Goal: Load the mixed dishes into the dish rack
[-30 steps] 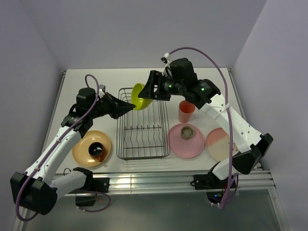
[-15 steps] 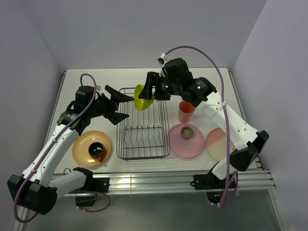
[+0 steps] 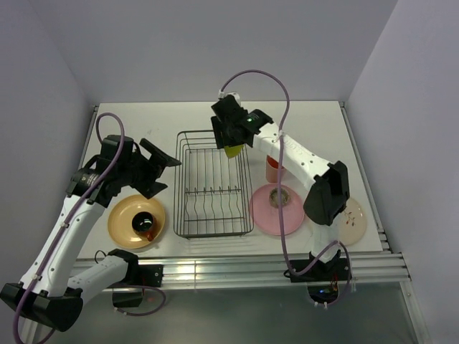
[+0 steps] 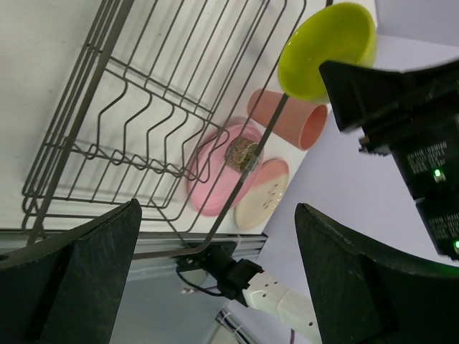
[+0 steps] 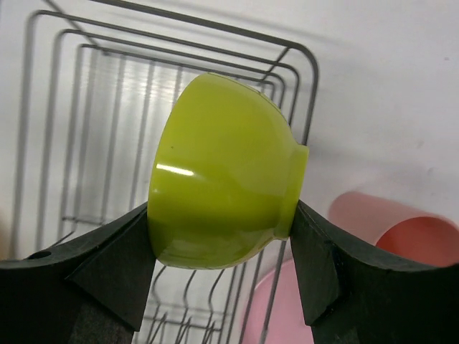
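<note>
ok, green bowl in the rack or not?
Not in. The right hand grips the bowl on its side over the far right corner of the rack; contact with the wires, cannot tell.

a white flat tabletop (image 3: 315, 122) carries a black wire dish rack (image 3: 215, 192) at centre frame, a yellow-orange plastic plate (image 3: 122, 222) lower left, a pink plastic plate (image 3: 265, 215) right of the rack, a salmon-pink tumbler (image 3: 273, 172) just above that, and a pink-and-cream plate (image 3: 355, 222) far right.

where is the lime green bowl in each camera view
Top external: lime-green bowl above centre, at the far right corner of the dish rack.
Left wrist: upper right.
Right wrist: centre, gripped by the right end effector.
Shared landmark: salmon tumbler beside the rack.
</note>
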